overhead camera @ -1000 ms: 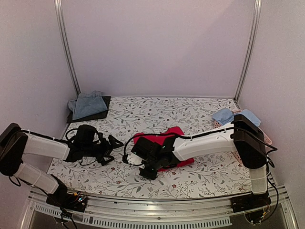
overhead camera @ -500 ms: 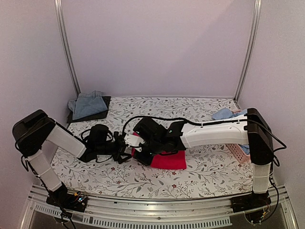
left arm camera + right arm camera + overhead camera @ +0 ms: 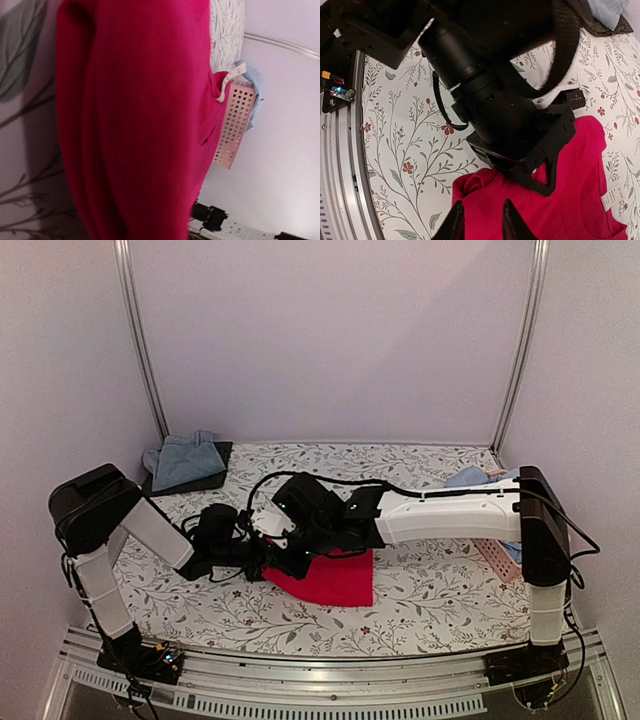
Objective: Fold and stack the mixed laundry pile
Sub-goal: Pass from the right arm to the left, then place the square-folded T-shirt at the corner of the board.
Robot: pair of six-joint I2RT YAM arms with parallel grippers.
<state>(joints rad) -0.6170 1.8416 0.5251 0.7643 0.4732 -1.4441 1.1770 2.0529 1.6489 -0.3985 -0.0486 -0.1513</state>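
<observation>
Red garment [image 3: 338,578] lies spread near the middle of the table's [image 3: 430,595] near edge. Left gripper [image 3: 262,562] sits at the garment's left edge; how far it is open cannot be told. Right gripper [image 3: 480,220] is low over the same edge, its fingers narrowly parted with red cloth below them, not pinched. Blue shirt [image 3: 466,480] lies on the basket [image 3: 497,562] at the right edge.

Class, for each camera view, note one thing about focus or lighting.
Top external: even, soft light, tablecloth pattern legible. Left wrist: red garment fills the middle of the frame, too close, soft-focused. Right wrist: left arm looms dark, its detail lost; floral print sharp.
</observation>
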